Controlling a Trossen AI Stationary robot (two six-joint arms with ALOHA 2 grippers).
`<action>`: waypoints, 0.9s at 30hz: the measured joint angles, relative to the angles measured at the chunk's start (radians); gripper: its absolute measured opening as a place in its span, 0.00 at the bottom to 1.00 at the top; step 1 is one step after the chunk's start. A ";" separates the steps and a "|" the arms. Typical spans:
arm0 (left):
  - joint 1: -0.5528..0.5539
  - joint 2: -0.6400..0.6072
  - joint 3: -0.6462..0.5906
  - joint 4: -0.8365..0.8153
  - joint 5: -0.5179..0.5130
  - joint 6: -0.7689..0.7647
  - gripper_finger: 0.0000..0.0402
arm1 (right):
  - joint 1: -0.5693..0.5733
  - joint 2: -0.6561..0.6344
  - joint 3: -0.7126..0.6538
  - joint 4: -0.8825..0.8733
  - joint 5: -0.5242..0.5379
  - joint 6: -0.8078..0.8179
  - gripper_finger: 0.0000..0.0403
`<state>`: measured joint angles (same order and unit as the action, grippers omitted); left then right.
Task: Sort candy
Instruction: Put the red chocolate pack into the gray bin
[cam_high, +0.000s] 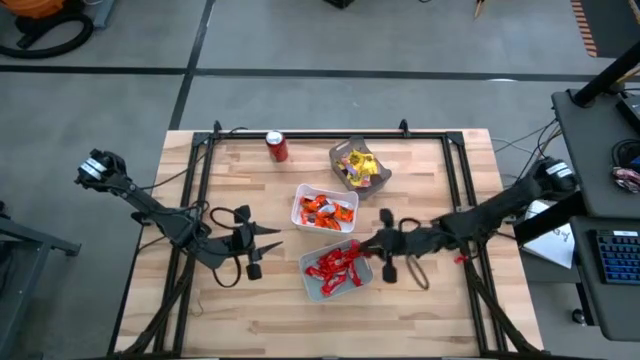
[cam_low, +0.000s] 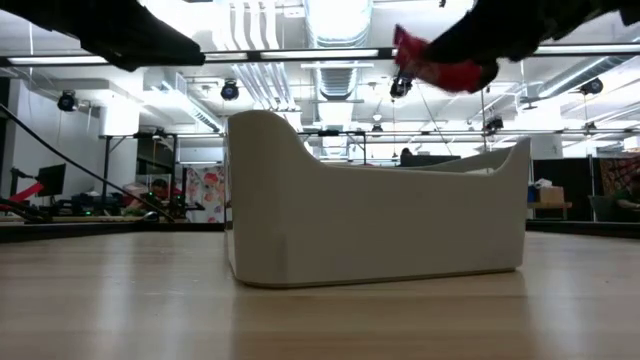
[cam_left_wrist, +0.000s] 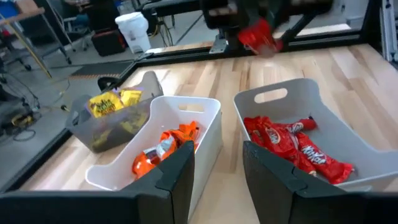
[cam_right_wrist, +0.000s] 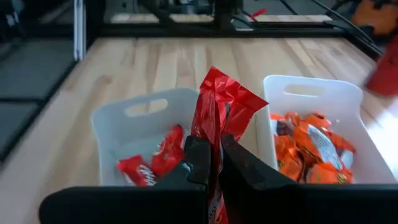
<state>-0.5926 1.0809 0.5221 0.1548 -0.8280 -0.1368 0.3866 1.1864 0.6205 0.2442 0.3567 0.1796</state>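
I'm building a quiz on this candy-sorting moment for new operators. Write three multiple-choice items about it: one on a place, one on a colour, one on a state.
1. Where does the soda can stand?
A. Inside the grey bin
B. On the table near its far edge, apart from the bins
C. Between the two white bins

2. What colour are the sweets in the grey bin?
A. Yellow
B. Red
C. Orange

3. What is the right gripper doing?
A. Jaws open and empty
B. Jaws shut on an orange sweet
C. Jaws shut on a red candy

Answers:
1. B, the high view shows the can alone on the wood beyond the bins.
2. A, yellow wrappers fill that bin; orange and red sweets lie in the white bins.
3. C, the right wrist view shows the red wrapper pinched between the jaws, above the bin of red candy.
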 joint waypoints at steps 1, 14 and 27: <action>0.000 0.007 0.000 0.002 0.000 -0.018 0.30 | 0.002 0.037 0.000 0.035 -0.001 -0.024 0.03; 0.001 0.057 0.001 0.036 0.000 -0.102 0.30 | -0.007 0.343 0.109 0.155 0.002 -0.088 0.10; 0.000 0.048 -0.001 0.046 0.000 0.022 0.30 | -0.007 0.259 0.108 0.050 0.000 -0.094 0.41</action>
<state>-0.5922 1.1289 0.5216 0.2008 -0.8280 -0.1145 0.3794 1.4457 0.7285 0.2940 0.3565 0.0857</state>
